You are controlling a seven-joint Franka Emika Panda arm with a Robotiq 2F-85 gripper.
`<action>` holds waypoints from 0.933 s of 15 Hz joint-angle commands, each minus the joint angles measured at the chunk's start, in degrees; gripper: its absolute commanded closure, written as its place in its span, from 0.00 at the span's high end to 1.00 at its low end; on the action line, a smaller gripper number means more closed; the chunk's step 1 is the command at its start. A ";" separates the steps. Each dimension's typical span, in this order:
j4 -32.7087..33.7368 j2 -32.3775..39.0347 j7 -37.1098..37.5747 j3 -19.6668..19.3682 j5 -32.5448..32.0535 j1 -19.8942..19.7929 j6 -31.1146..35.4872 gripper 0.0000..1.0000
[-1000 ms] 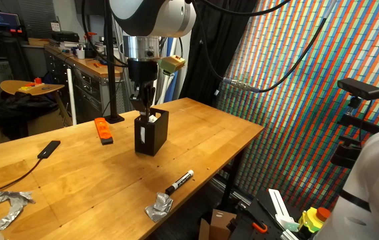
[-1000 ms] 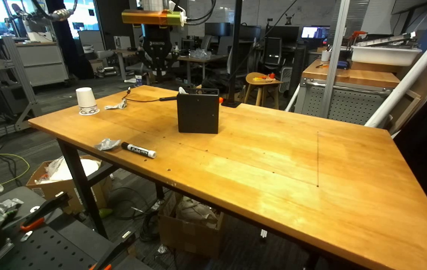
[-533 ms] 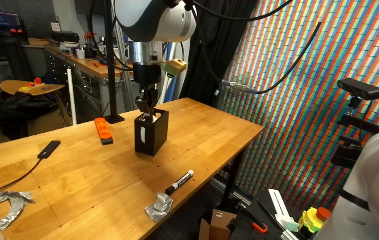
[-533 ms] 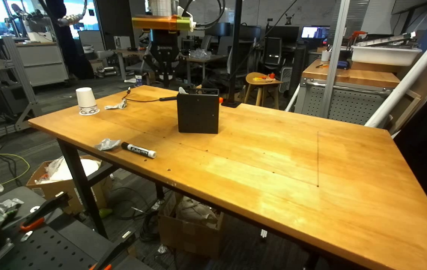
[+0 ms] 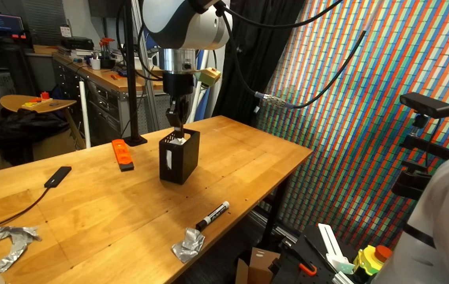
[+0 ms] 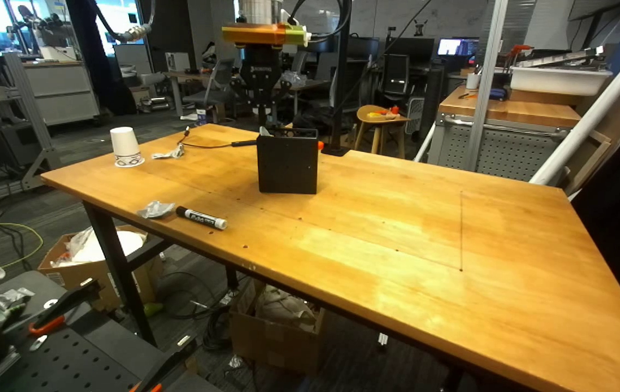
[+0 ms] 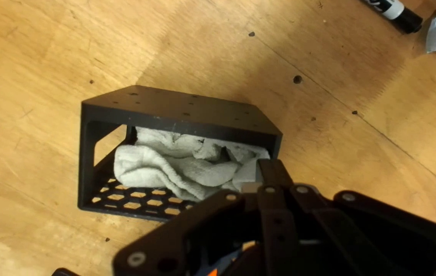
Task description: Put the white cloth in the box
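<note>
The box (image 5: 190, 161) is black and open-topped and stands upright on the table; it also shows in an exterior view (image 6: 288, 165) and in the wrist view (image 7: 191, 111), with hexagonal mesh on one side. The white cloth (image 7: 176, 168) lies crumpled inside it. Bits of the cloth show in an exterior view (image 5: 178, 141) at the top and through a side slot, and a small tip shows in an exterior view (image 6: 264, 131). My gripper (image 5: 179, 133) points down over the box opening. In the wrist view its fingertips (image 7: 273, 166) are together over one end of the cloth, with nothing seen between them.
A marker (image 5: 212, 215) and crumpled foil (image 5: 189, 244) lie near the table edge. More foil (image 6: 171, 152) and a paper cup (image 6: 125, 147) are farther along. An orange level (image 5: 122, 154), a black device with cable (image 5: 57, 176) and a black post (image 5: 131, 79) are near the box.
My gripper has moved to the right in both exterior views, and its body sits slightly lower. The box and the cloth in it have stayed in place.
</note>
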 commanded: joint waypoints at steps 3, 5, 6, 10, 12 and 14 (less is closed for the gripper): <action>4.21 3.22 -2.45 0.68 -0.09 -0.23 -1.49 0.00; 4.57 3.68 -2.55 0.73 -0.07 -0.32 -1.49 0.00; 4.68 3.83 -2.57 0.75 -0.08 -0.33 -1.49 0.00; 4.76 4.11 -2.40 0.81 0.05 -0.33 -1.35 0.00; 4.69 4.32 -2.33 0.80 0.19 -0.38 -1.34 0.00; 4.53 4.49 -2.28 0.78 0.29 -0.44 -1.32 0.00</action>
